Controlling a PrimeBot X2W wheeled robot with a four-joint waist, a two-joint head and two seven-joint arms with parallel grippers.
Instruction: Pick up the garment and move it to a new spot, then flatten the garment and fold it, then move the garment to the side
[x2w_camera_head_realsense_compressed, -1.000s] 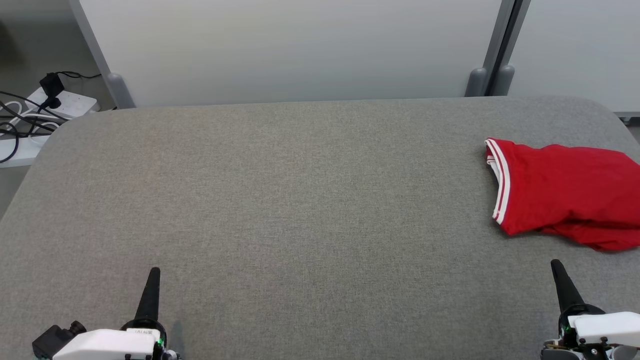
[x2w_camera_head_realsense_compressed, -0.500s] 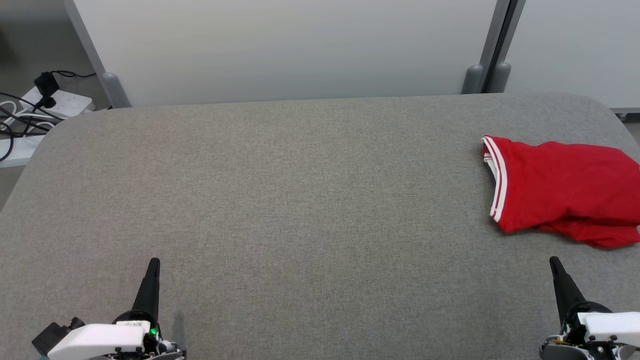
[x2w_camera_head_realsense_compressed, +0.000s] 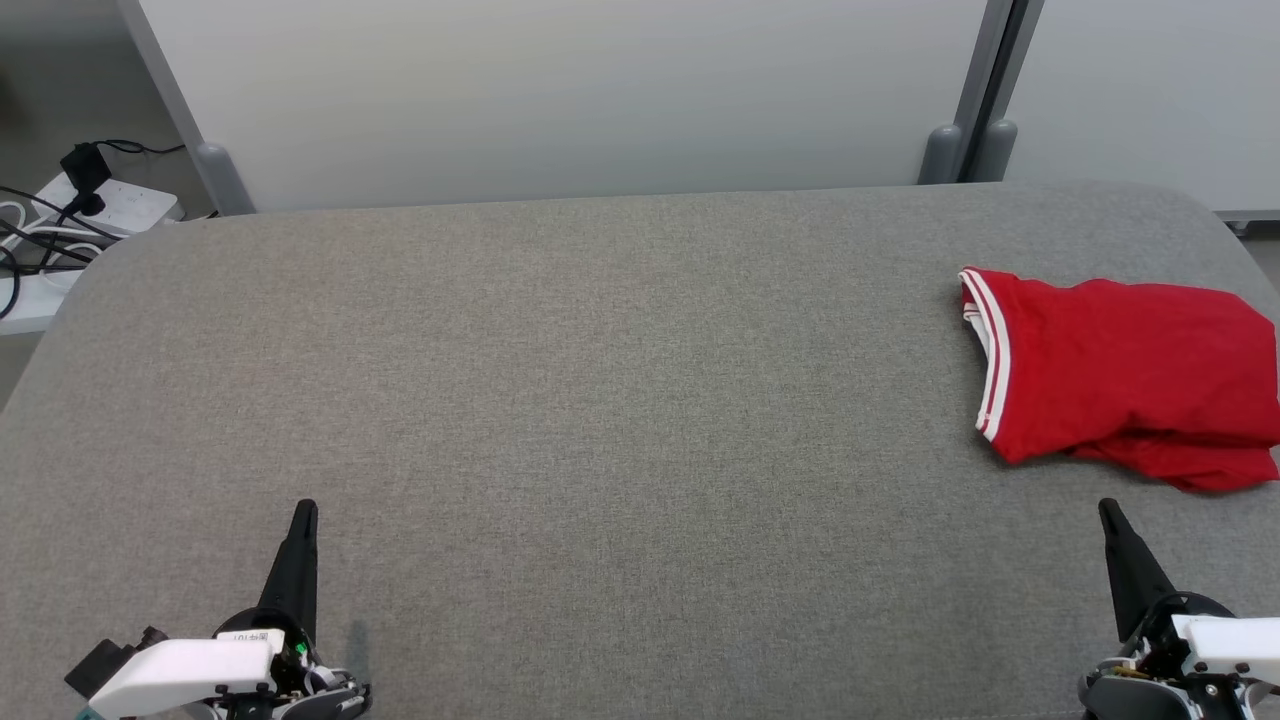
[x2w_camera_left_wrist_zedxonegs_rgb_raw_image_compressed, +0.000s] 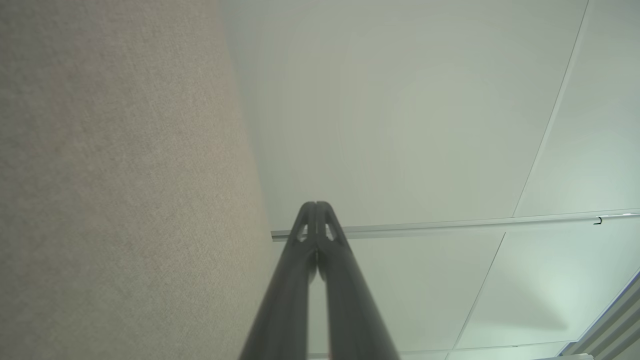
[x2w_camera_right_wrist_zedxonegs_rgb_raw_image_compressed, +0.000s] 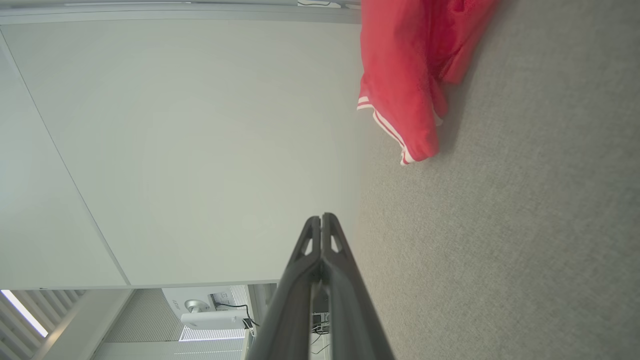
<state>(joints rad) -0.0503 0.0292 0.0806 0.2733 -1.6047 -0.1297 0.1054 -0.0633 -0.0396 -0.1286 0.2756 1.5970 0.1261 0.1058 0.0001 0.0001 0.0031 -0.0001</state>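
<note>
The garment is a red shirt with white-striped trim, lying folded at the right side of the grey table; the right wrist view has the garment at its top. My left gripper rests shut at the lower left over bare table, its fingers pressed together and holding nothing. My right gripper is shut at the lower right, just in front of the garment and apart from it, its fingers closed on nothing.
Pale partition panels with grey posts stand behind the table's far edge. A white power strip with black cables lies on the floor at the far left. The table's corners are rounded.
The whole head view has shifted a little, so the camera moved. The garment lies as before, and both grippers stay shut.
</note>
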